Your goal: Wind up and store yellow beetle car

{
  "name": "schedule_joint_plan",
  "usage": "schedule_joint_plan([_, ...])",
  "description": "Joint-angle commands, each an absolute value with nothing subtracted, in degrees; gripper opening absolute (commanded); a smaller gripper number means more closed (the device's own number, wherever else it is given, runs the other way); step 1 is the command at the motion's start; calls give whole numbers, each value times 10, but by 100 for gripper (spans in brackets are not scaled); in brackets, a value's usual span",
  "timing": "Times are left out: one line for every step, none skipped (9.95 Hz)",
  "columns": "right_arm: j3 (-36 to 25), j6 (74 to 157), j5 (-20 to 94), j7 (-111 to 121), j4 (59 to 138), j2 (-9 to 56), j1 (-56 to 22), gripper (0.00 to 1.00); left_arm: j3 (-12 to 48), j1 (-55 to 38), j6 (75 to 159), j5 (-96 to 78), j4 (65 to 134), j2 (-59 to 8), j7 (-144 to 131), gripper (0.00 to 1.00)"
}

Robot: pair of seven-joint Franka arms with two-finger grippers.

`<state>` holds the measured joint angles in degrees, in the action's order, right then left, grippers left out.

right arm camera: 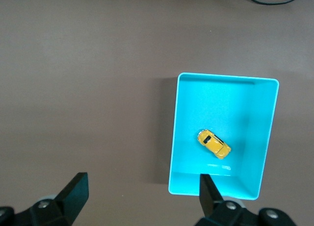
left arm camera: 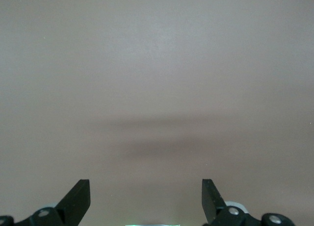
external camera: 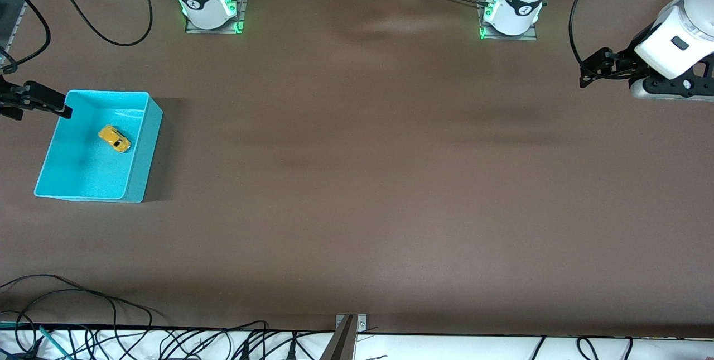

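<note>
The yellow beetle car (external camera: 114, 138) lies on the floor of the turquoise bin (external camera: 146, 153) at the right arm's end of the table. In the right wrist view the car (right arm camera: 214, 144) sits near the middle of the bin (right arm camera: 225, 77). My right gripper (external camera: 42, 108) is open and empty, up in the air over the bin's corner toward the robots' bases; in its own view (right arm camera: 142, 183) one finger overlaps the bin's rim. My left gripper (external camera: 588, 72) is open and empty over bare table at the left arm's end, and its own view (left arm camera: 146, 185) shows only tabletop.
The two arm bases (external camera: 209, 3) (external camera: 516, 5) stand along the table's edge on the robots' side. A black cable (external camera: 106, 36) loops near the right arm's base. Loose cables (external camera: 83, 298) and a metal bracket (external camera: 350, 326) lie at the edge nearest the front camera.
</note>
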<state>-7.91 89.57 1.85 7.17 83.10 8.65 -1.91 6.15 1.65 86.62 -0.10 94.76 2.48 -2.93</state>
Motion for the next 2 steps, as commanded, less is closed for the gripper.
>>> schedule_joint_plan([-69,900,13,48,844,72,-16,100,65,22,854,-11,935,22,-29,100])
schedule_joint_plan([-69,897,13,48,844,72,-16,100,64,22,854,-11,935,22,-29,100])
